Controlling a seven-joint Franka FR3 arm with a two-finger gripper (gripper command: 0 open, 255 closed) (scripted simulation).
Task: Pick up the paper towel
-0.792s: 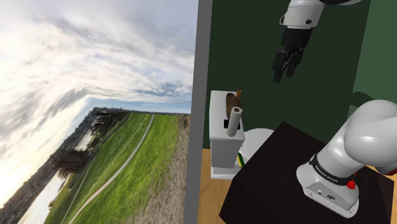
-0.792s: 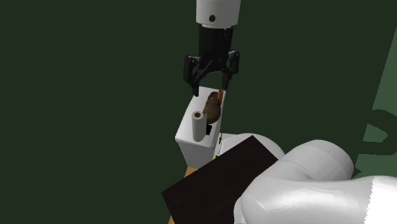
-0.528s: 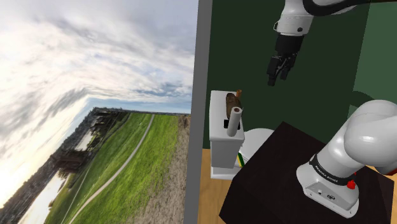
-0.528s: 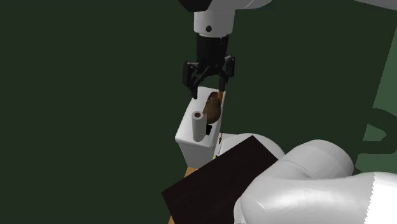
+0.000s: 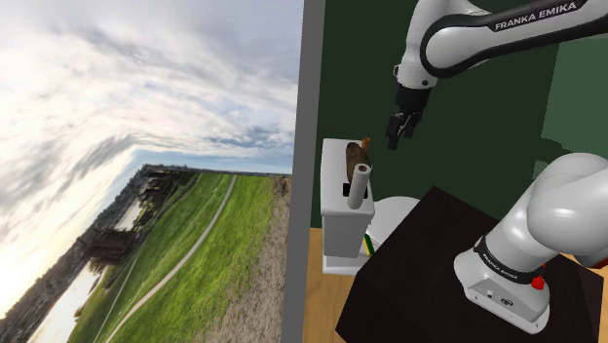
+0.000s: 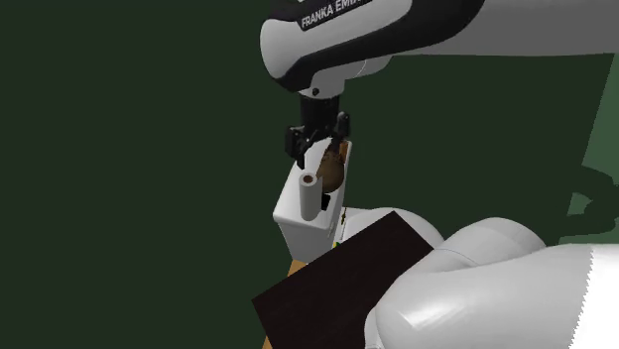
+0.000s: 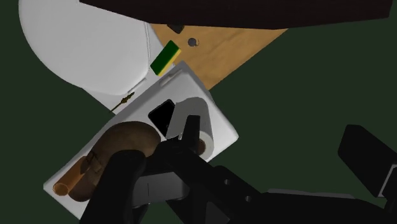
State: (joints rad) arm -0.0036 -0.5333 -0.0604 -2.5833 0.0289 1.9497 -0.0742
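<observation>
Shoulder view first: where is the gripper (image 5: 395, 142) hanging? — Desk

I am reading it in the air higher than the white toilet tank (image 5: 343, 226), beyond the near end of the lid and apart from everything resting there. The second exterior view is showing its two fingers (image 6: 297, 147) spread apart, with nothing between them. — Operator

And the paper towel (image 5: 361, 184)? — Desk

I am seeing it standing upright on the tank lid, at the end nearer the shoulder camera, just beside a small black rectangle (image 7: 161, 116) on that lid. It is showing white, with its hollow core facing up. A brown rounded object (image 5: 356, 156), which I cannot identify, is lying on the same lid beyond the paper towel, and the gripper is hovering nearer the paper towel than that object. In the wrist view one finger is crossing in front of the paper towel's edge; the two exterior views are showing them well apart. — Operator

Surroundings? — Desk

I am noting a white toilet lid (image 7: 83, 44) beside the tank, a green-and-yellow sponge (image 7: 165, 56) near the tank's corner, wooden floor (image 7: 222, 44) and the dark stand (image 5: 438, 283). On the shoulder view's left a sky-and-grassland backdrop (image 5: 146, 146) is showing past a grey wall edge (image 5: 312, 166). — Operator
</observation>
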